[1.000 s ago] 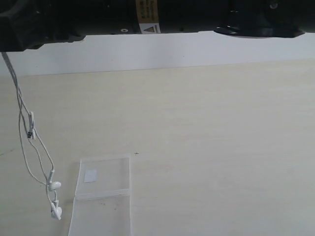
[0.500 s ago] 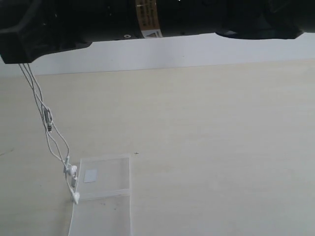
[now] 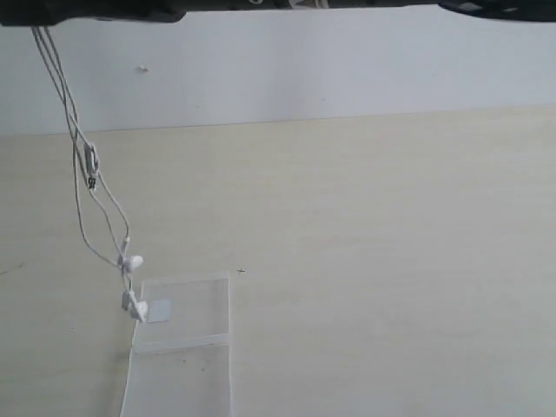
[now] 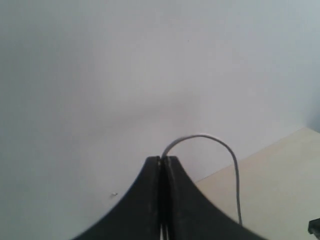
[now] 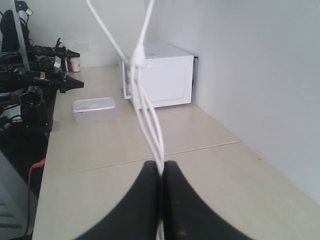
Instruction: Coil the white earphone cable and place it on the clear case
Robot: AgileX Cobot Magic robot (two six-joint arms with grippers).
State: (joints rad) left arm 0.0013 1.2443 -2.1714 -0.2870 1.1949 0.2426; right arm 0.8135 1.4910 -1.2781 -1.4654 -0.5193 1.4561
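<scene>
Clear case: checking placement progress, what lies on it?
The clear case shows only a whitish patch. The white earphone cable hangs from above, its lower earbud over the case's corner; contact cannot be told.

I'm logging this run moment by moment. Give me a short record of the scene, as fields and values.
cable: white earphone cable hanging in the air from above, in several strands
earbuds: dangling by the case's left edge; contact unclear
case: clear case lying open and flat on the table
left gripper: shut on the cable
right gripper: shut on several strands
</scene>
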